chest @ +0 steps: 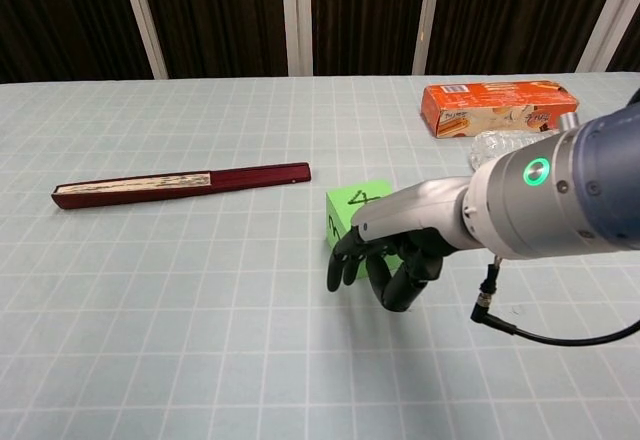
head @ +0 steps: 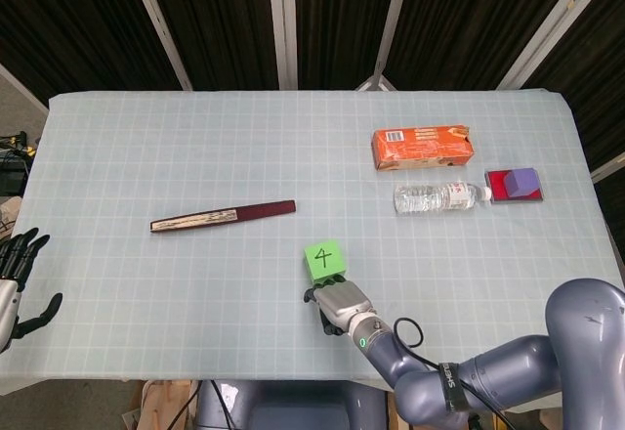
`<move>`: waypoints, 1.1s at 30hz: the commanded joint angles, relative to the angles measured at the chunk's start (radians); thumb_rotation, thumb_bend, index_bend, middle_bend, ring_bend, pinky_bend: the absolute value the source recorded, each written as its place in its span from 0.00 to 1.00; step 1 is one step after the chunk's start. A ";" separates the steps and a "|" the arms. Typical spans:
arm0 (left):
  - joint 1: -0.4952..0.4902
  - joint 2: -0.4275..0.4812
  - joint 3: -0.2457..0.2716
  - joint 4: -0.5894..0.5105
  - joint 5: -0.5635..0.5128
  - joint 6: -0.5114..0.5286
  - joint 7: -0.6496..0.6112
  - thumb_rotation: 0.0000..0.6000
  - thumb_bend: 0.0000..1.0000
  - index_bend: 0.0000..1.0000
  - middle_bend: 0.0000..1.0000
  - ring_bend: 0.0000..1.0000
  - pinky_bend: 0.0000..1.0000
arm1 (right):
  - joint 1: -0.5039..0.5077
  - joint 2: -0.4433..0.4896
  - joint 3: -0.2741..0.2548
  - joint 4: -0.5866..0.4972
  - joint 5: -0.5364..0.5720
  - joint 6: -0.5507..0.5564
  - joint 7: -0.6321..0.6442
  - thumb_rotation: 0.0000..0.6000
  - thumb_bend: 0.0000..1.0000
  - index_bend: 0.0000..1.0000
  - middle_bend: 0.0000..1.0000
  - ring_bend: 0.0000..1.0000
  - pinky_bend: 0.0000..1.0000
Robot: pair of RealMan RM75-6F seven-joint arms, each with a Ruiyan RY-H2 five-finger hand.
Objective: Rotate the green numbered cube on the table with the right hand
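The green numbered cube [head: 324, 258] [chest: 357, 207] sits on the table near the front middle, with a "4" on top. My right hand [head: 337, 305] [chest: 385, 255] is at its near side. The curled fingers [chest: 345, 255] press against the cube's front face and hide most of it. I cannot see the hand closing around the cube. My left hand [head: 15, 279] hangs off the table's left edge with its fingers spread and nothing in it; only the head view shows it.
A closed dark red folding fan [head: 223, 216] [chest: 180, 182] lies to the left of the cube. Back right are an orange box [head: 422, 147] [chest: 498, 107], a water bottle [head: 439, 196] lying on its side, and a red and purple block [head: 515, 185].
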 commanded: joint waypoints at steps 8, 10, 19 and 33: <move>-0.002 -0.001 0.000 0.001 0.000 -0.003 0.002 1.00 0.44 0.09 0.00 0.00 0.04 | 0.023 0.005 0.043 0.066 0.063 -0.088 0.069 1.00 0.99 0.23 0.18 0.14 0.00; -0.001 -0.001 0.000 0.000 -0.001 -0.003 0.002 1.00 0.44 0.09 0.00 0.00 0.04 | 0.027 0.005 0.054 0.085 0.069 -0.094 0.084 1.00 0.99 0.23 0.18 0.14 0.00; -0.004 0.000 0.002 -0.001 0.002 -0.008 -0.003 1.00 0.44 0.09 0.00 0.00 0.04 | 0.033 0.006 0.078 0.099 0.093 -0.115 0.149 1.00 0.99 0.23 0.18 0.15 0.00; -0.005 0.005 0.002 0.002 0.001 -0.010 -0.017 1.00 0.44 0.09 0.00 0.00 0.04 | 0.027 -0.002 0.112 0.129 0.076 -0.171 0.252 1.00 0.99 0.23 0.19 0.16 0.00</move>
